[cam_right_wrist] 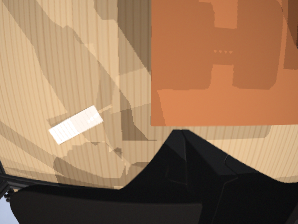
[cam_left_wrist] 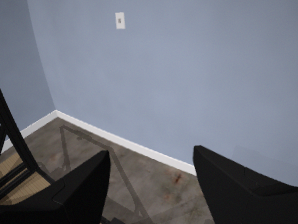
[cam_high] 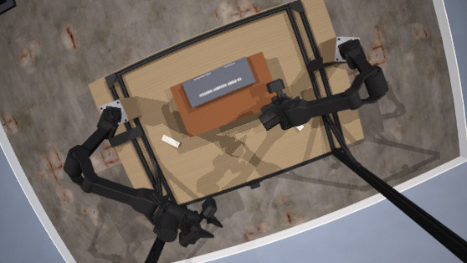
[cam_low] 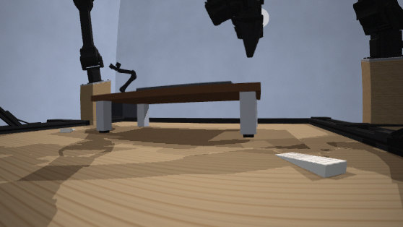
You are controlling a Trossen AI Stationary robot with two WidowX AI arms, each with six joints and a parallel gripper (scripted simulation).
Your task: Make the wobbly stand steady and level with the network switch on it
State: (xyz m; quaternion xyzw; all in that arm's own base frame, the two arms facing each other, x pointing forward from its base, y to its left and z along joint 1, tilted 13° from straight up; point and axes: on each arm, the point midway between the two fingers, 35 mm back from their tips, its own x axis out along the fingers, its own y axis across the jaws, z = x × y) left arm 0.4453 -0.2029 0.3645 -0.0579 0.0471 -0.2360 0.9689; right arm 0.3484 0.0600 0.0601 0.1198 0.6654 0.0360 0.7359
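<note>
The orange-brown stand (cam_high: 184, 121) (cam_low: 180, 97) (cam_right_wrist: 200, 107) is upright on grey legs, with the grey network switch (cam_high: 219, 83) (cam_low: 180, 86) on it. Its top slants in the exterior view, higher at picture right; I cannot tell which foot is off the table. One white wedge (cam_low: 312, 163) (cam_right_wrist: 76, 125) lies near the stand's right end, thin end towards it. Another wedge (cam_high: 171, 141) (cam_low: 67, 130) lies off its left corner. My right gripper (cam_high: 265, 121) (cam_low: 250, 56) (cam_right_wrist: 179, 137) is shut and empty above the stand's front right corner. My left gripper (cam_high: 217, 231) (cam_left_wrist: 151, 155) is open, empty, beyond the table's front edge.
A black frame (cam_high: 251, 183) runs round the wooden table (cam_high: 209, 172), with doubled rails at both sides and a dark strut (cam_high: 397, 201) reaching out from the front right corner. Wooden blocks (cam_high: 130, 110) (cam_low: 379, 90) stand by both arm bases.
</note>
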